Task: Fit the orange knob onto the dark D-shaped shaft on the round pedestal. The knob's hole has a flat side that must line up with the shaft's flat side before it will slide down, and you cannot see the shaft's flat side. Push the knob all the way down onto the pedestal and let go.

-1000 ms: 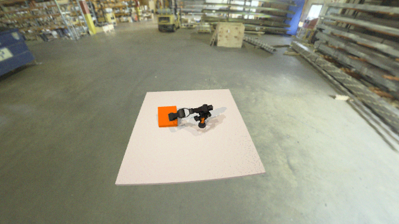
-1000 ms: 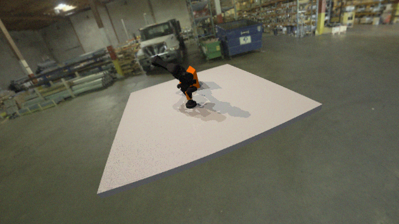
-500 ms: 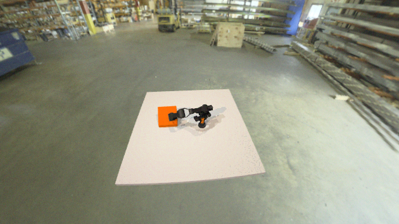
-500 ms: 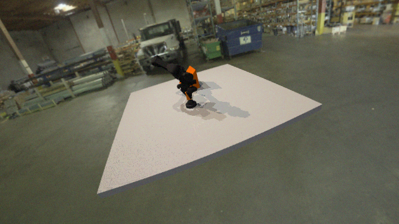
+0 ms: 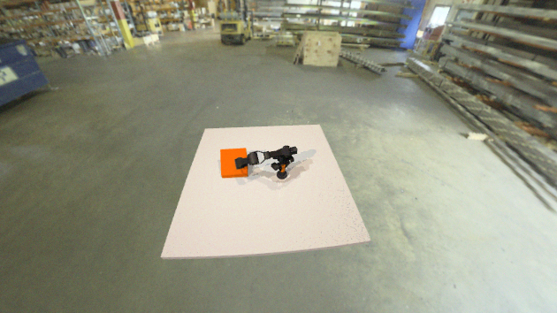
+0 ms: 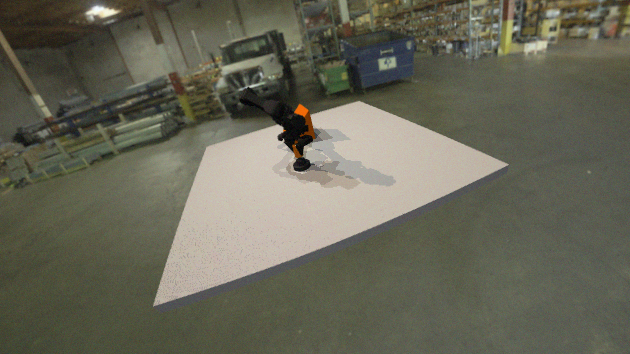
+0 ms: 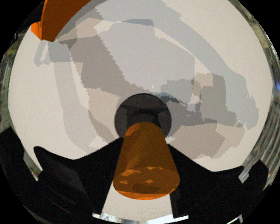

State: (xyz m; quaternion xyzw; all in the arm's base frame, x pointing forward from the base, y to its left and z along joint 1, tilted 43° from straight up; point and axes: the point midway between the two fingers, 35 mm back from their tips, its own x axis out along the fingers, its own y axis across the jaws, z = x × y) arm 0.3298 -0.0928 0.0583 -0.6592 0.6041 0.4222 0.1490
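The orange knob point(image 5: 283, 169) point(image 6: 298, 152) point(image 7: 146, 167) is a tall tapered piece, upright or nearly so. My gripper point(image 5: 283, 166) point(image 6: 297, 147) point(image 7: 144, 145) is shut on it, with one dark finger on each side in the wrist view. The dark round pedestal point(image 5: 281, 176) point(image 6: 301, 165) point(image 7: 121, 120) is directly below the knob. In the wrist view the knob's far, narrower end overlaps the pedestal's disc. The shaft and the knob's hole cannot be made out. Whether the knob's lower end touches the shaft or the pedestal is too small to tell.
A large orange block point(image 5: 229, 161) point(image 6: 301, 110) point(image 7: 66, 15) stands by the arm's base, to the left of the pedestal in the top view. The pale square board point(image 5: 265, 221) point(image 6: 250, 215) point(image 7: 31, 100) lies under everything and carries the arm's shadows.
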